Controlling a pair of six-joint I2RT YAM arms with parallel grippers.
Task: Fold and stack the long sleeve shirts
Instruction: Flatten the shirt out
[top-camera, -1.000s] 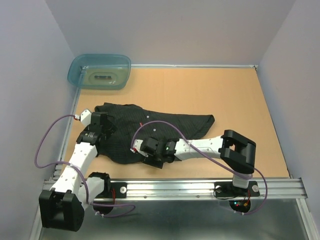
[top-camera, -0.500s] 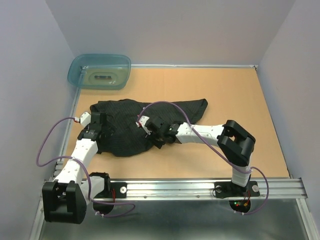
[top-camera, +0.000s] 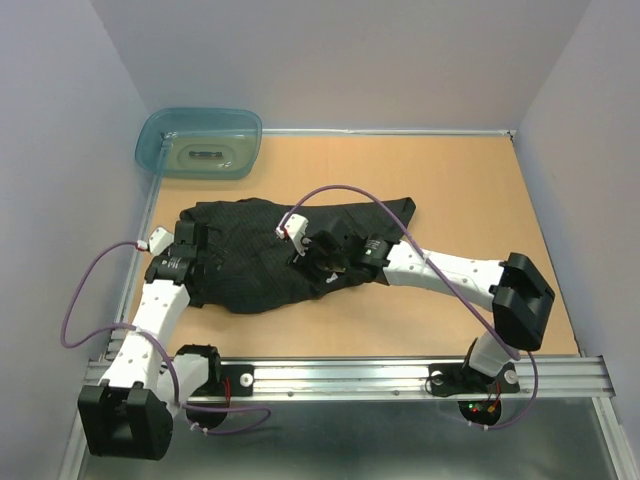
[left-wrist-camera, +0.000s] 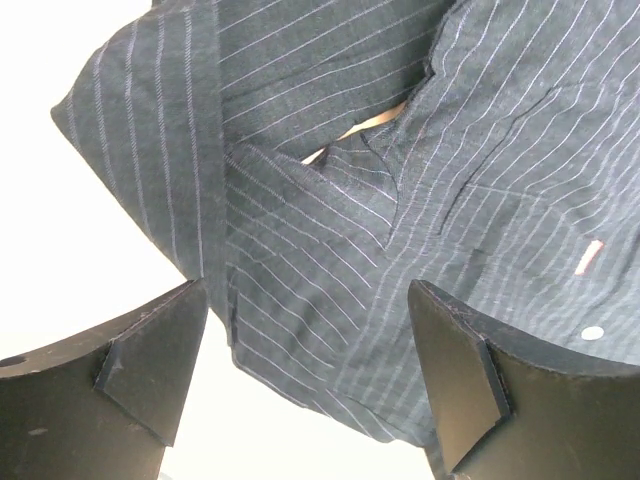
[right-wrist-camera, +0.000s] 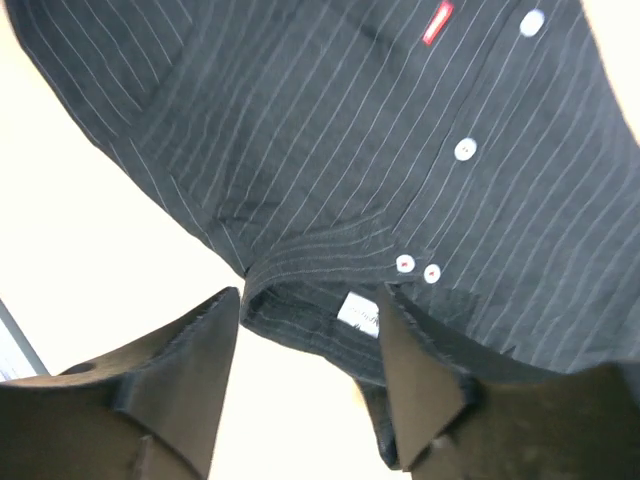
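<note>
We see the left claw (left-wrist-camera: 308, 290) with its jaws spread wide and nothing between them, hanging over the left edge of the black pinstriped shirt (left-wrist-camera: 300, 150), about where it hung a second ago. The right claw (right-wrist-camera: 310, 300) has its jaws apart too. The shirt's folded edge and white label (right-wrist-camera: 360, 315) lie just past its tips, not pinched as far as we can tell. Beyond them run pale buttons (right-wrist-camera: 465, 149) and a small red tag (right-wrist-camera: 437, 22). A second ago the right claw (top-camera: 315, 260) sat at the shirt's near edge with its arm bent. Now it is farther in, over the middle of the cloth, and the arm is stretched out. The shirt (top-camera: 250, 260) is still spread over the left and middle of the desk (top-camera: 450, 200), its right end pulled farther back. The teal tub (top-camera: 245, 150) stands in the far left corner, apart from the cloth.
</note>
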